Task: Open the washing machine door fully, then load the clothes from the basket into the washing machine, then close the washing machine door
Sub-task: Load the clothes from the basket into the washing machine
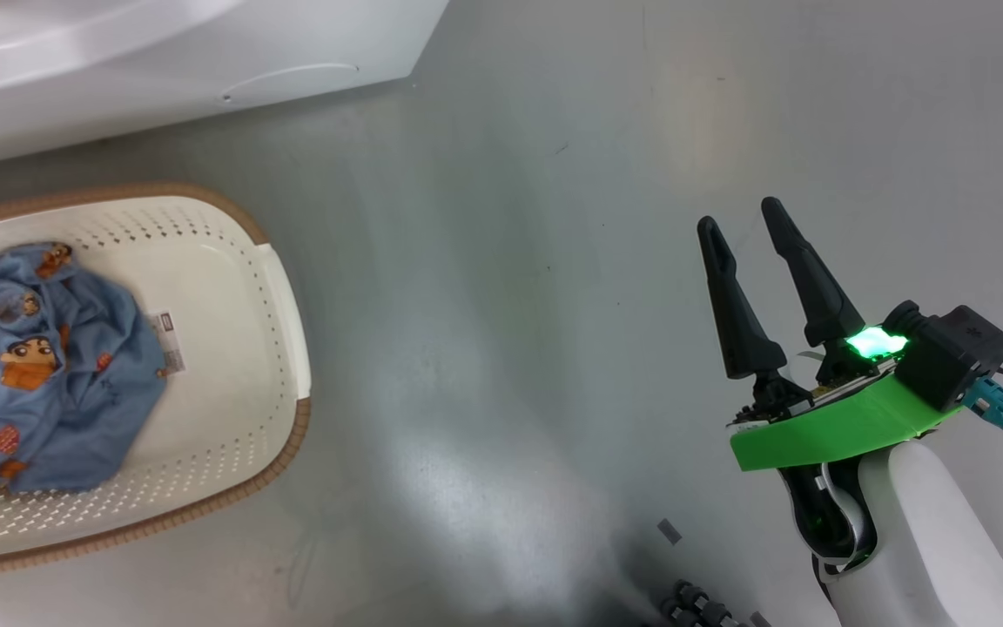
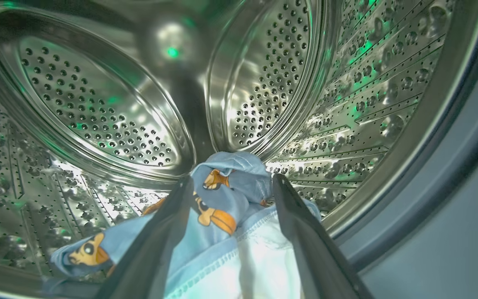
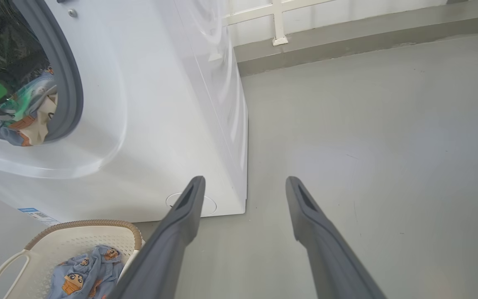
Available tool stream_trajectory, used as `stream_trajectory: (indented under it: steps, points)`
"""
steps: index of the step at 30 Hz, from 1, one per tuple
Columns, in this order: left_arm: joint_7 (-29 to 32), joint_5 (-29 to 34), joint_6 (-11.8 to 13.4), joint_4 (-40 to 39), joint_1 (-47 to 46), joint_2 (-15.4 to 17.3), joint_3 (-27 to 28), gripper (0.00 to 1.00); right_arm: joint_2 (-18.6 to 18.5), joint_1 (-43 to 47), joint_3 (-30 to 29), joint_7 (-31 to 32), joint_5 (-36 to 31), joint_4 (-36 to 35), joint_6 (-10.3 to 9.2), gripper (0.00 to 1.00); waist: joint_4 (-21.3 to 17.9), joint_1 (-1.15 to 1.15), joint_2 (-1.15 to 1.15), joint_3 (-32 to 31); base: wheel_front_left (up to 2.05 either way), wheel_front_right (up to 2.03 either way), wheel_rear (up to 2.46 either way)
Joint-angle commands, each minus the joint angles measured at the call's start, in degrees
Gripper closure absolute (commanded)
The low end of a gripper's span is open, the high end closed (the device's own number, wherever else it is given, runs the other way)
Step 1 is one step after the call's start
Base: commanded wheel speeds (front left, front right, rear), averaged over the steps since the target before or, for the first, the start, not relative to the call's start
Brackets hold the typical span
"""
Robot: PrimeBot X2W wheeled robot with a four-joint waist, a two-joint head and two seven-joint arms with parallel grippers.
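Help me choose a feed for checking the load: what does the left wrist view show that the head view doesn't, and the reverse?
Left wrist view: the steel drum, the gasket, and the left gripper, jaws open either side of a garment lying in the drum. Head view: the basket with clothes left in it, the floor, and the right gripper, jaws open and empty. Shared: the washing machine and the light blue printed fabric.

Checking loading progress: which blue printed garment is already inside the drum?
The garment between the open left gripper's fingers, lying in the steel drum; the other garment lies bunched in the basket.
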Motion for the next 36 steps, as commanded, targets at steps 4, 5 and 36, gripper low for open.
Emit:
stream_trajectory:
  steps: [4, 5, 36]
  points:
    - [-0.3, -0.3, -0.4, -6.5, 5.3, 2.9, 2.1, 0.00, -0.5, 1.3, 0.7, -0.3, 0.1, -1.1, 0.09, 0.00, 0.6, 0.00, 0.00, -0.4, 0.00, 0.00, 0.00]
    - [-0.3, -0.5, -0.4, -8.0, 6.7, 3.1, 2.6, 0.00, -0.5, 1.3, 0.6, -0.3, 0.1, -1.1, 0.09, 0.00, 0.9, 0.00, 0.00, -0.6, 0.00, 0.00, 0.00]
    - [-0.3, -3.1, 6.2, -48.8, 54.7, -1.7, 8.1, 0.00, -3.9, -0.5, -2.1, -0.3, 0.8, -2.3, 0.09, 0.00, 7.7, 0.00, 0.00, -1.3, 0.00, 0.00, 0.00]
